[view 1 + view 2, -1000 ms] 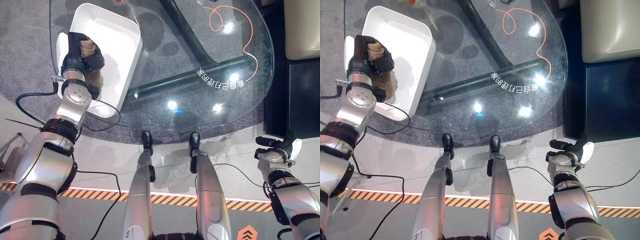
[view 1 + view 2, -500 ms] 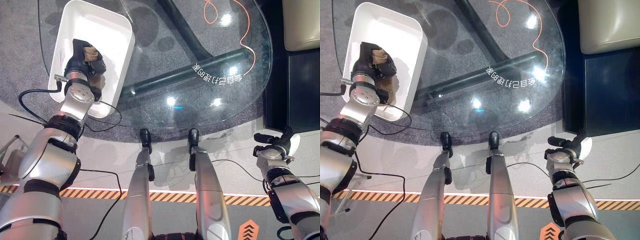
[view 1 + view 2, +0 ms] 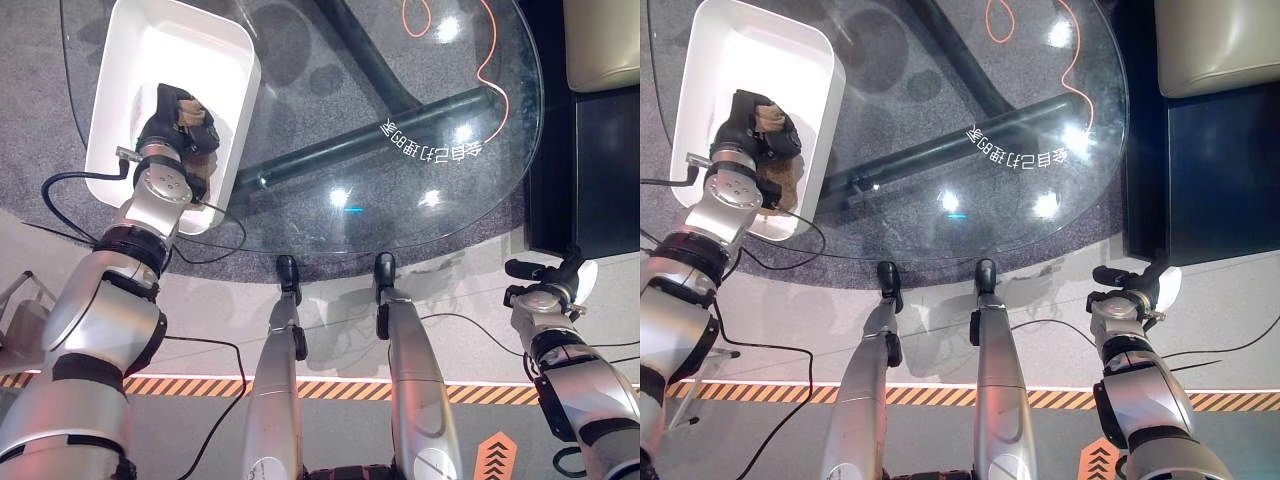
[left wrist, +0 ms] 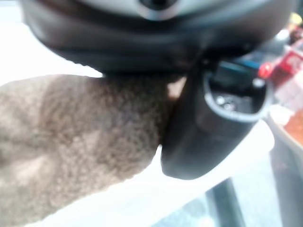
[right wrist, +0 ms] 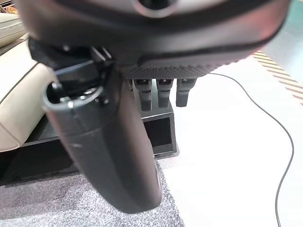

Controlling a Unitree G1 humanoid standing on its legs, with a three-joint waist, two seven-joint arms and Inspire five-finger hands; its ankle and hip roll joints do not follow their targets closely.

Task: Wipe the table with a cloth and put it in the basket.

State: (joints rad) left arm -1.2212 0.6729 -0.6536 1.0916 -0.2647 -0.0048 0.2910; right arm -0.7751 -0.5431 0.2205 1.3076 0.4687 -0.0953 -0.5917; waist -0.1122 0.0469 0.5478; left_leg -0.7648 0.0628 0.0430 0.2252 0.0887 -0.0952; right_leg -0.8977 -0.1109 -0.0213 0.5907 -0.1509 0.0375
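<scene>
Pretty much at the last step by the look of it: left hand (image 3: 172, 112) up at about 10 o'clock in the head views, fingers curled tight round the brown cloth (image 4: 71, 142), parked inside the white basket (image 3: 130, 60) that sits on the glass bench (image 3: 400, 200). Cloth in the basket but not let go yet, so only the release and pulling the arm out left to do, going by how things lie. No way to judge the wiping part from here, glass just full of light reflections and see-through down to the dark frame and carpet below.

Right hand (image 3: 1132, 290) down at about 4 o'clock, well off the bench, over the floor, holding nothing, fingers straight in its own wrist view.

Hard bits: most of the cloth hidden under the left hand from above, so can't tell if it touches the basket floor or hangs just over it. Left wrist view jammed close against the fuzzy cloth, thumb in the way. Far end of the basket cut off at the top edge in the left eye view
</scene>
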